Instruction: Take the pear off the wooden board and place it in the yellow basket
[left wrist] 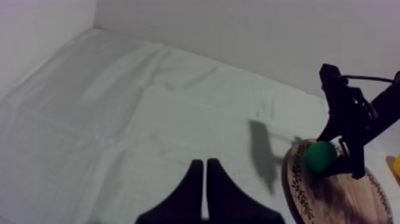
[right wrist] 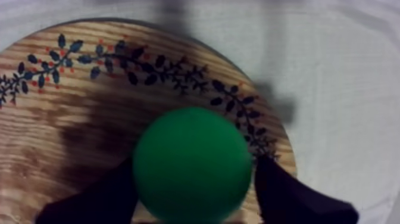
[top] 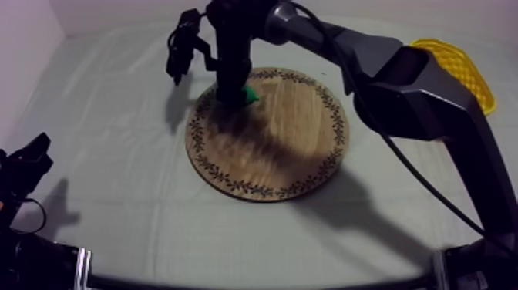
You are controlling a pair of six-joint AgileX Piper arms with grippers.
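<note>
The green pear (top: 250, 95) rests on the round wooden board (top: 285, 146) near its far rim. My right gripper (top: 235, 96) reaches straight down over it. From the right wrist, the pear (right wrist: 190, 164) sits between the two black fingers (right wrist: 286, 196), which are still wide apart, so my right gripper (right wrist: 196, 173) is only now closing around it, over the board (right wrist: 71, 107). The yellow basket (top: 459, 65) stands at the far right of the table. My left gripper (top: 27, 158) rests low at the left; its fingers (left wrist: 204, 179) lie together as a narrow wedge, holding nothing.
The right arm stretches from the lower right across the board's right side. In the left wrist view the pear (left wrist: 321, 156) and the board (left wrist: 333, 196) lie beyond bare cloth, with a sliver of the yellow basket (left wrist: 394, 167) behind. White walls close the back.
</note>
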